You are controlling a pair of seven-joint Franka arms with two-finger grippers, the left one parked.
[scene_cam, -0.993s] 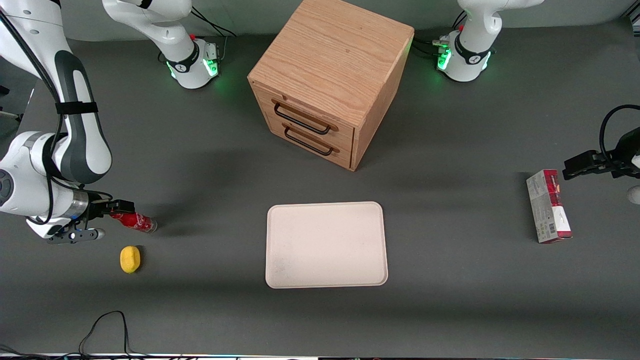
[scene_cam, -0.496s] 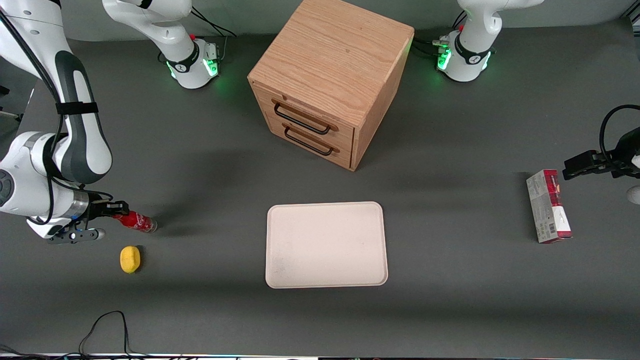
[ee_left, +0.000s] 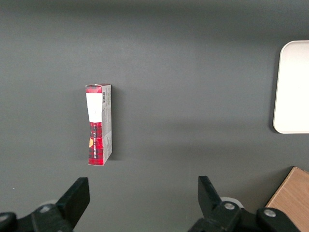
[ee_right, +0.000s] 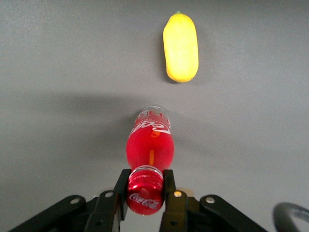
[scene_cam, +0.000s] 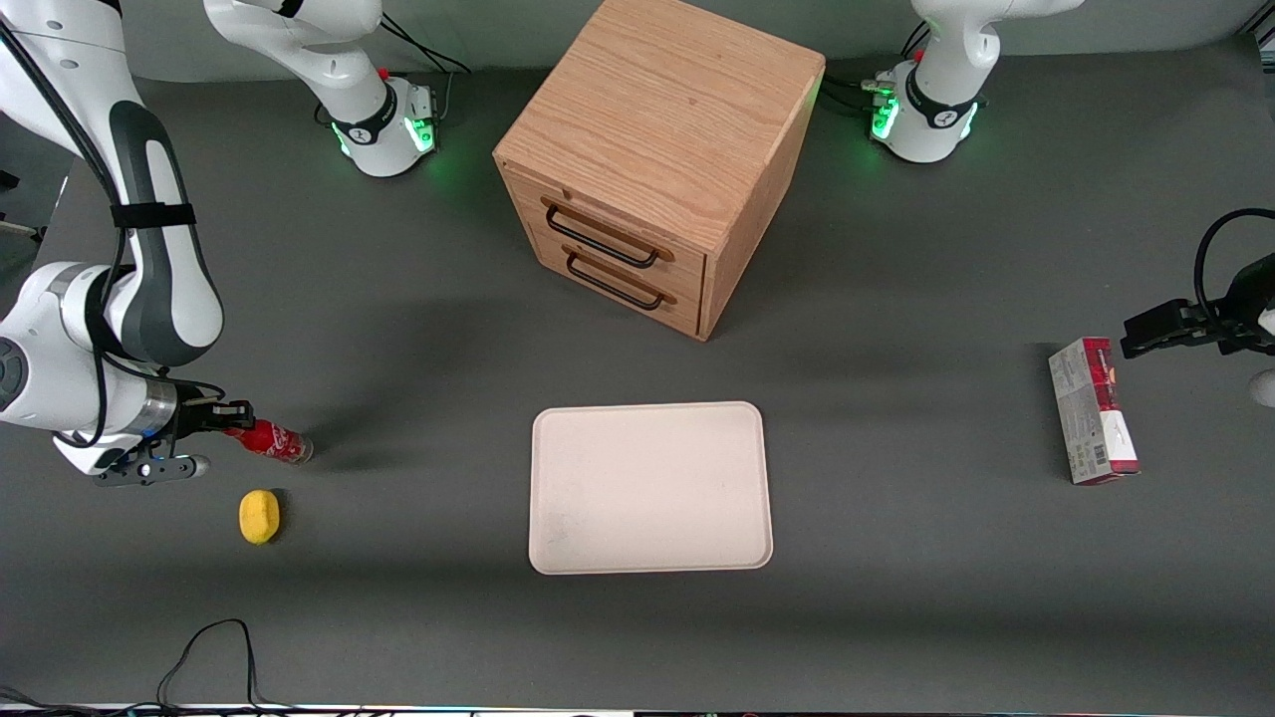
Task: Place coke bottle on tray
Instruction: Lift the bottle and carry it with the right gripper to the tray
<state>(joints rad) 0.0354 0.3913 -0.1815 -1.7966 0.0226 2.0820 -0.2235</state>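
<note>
Coke bottle (ee_right: 148, 145) gripped at its cap by the tool (ee_right: 145, 191), well apart from tray (scene_cam: 650, 487).

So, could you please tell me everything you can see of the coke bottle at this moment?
The coke bottle is small and slim, looks like clear plastic filled with red, with white lettering, a red cap and a clear base. It stands about upright, cap toward the working arm, its base at or near the grey table. The gripper has its jaws shut on the cap. It stands toward the working arm's end of the table, apart from the yellow lemon-shaped thing and not on the tray.
</note>
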